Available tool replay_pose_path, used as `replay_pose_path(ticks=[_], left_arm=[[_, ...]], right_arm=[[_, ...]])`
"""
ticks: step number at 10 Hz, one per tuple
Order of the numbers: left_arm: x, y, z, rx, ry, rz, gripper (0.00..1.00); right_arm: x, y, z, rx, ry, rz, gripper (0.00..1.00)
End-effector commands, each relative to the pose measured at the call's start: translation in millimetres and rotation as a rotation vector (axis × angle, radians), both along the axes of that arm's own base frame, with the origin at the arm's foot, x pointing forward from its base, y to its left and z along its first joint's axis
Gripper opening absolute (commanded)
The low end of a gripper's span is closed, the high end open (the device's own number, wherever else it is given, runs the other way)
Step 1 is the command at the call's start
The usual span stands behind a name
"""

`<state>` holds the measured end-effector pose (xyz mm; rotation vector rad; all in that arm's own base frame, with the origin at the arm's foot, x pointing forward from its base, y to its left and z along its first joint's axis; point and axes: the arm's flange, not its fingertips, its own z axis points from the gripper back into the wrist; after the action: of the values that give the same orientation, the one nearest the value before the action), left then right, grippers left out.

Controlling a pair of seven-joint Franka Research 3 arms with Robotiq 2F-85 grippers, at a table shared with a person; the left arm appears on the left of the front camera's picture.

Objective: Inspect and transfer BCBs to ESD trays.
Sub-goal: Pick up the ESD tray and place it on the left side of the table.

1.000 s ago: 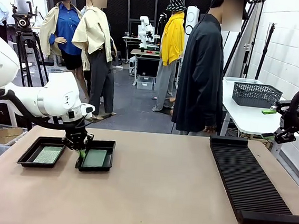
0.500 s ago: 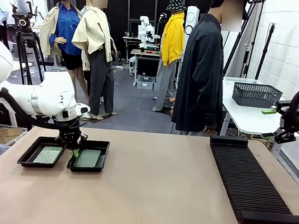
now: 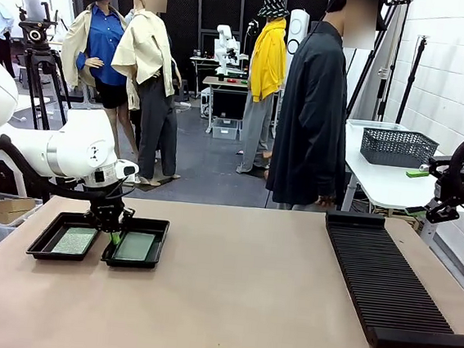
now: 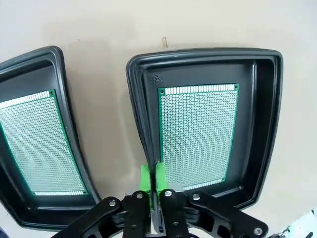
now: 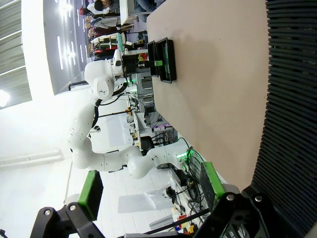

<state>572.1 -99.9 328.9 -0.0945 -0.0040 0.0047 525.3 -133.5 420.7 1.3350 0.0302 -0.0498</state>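
Note:
Two black ESD trays lie side by side at the table's far left, the left tray (image 3: pixel 40 243) and the right tray (image 3: pixel 156 246). Each holds one green BCB, one (image 3: pixel 73 240) in the left tray, one (image 3: pixel 135 246) in the right. My left gripper (image 3: pixel 115 230) is shut on the right tray's left rim. In the left wrist view its green pads (image 4: pixel 152 178) pinch that rim (image 4: pixel 141 124), with the BCB (image 4: pixel 198 134) flat inside and the other tray's BCB (image 4: pixel 34 144) to the side. My right gripper (image 5: pixel 151 186) stands open, holding nothing, off the table's right edge.
A long black ribbed rack (image 3: pixel 390 280) lies along the table's right side. A person in a dark coat (image 3: pixel 312 108) stands at the far edge. A wire mesh basket (image 3: pixel 397 146) sits on a white table behind.
My left gripper has dragged the right tray leftward by its rim, so it now sits close beside the left tray. The right arm has not moved.

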Motion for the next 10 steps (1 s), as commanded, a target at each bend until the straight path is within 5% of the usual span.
replay_pose_path(ticks=[1, 4, 5, 10], left_arm=[[-3.5, 8.2, 5.8, -0.017, 0.033, -0.025, 0.30], [-7.0, 9.5, 20.8, -0.068, 0.028, -0.006, 0.89], [-9.4, 9.8, 27.3, -0.087, 0.010, 0.008, 1.00], [-17.8, 12.9, 46.8, -0.114, -0.018, 0.033, 1.00]], right_arm=[[-2.6, 3.5, 0.8, -0.006, 0.002, -0.010, 1.00], [-2.6, 3.5, 0.8, -0.006, 0.002, -0.010, 1.00], [-2.6, 3.5, 0.8, -0.006, 0.002, -0.010, 1.00], [-2.6, 3.5, 0.8, -0.006, 0.002, -0.010, 1.00]])
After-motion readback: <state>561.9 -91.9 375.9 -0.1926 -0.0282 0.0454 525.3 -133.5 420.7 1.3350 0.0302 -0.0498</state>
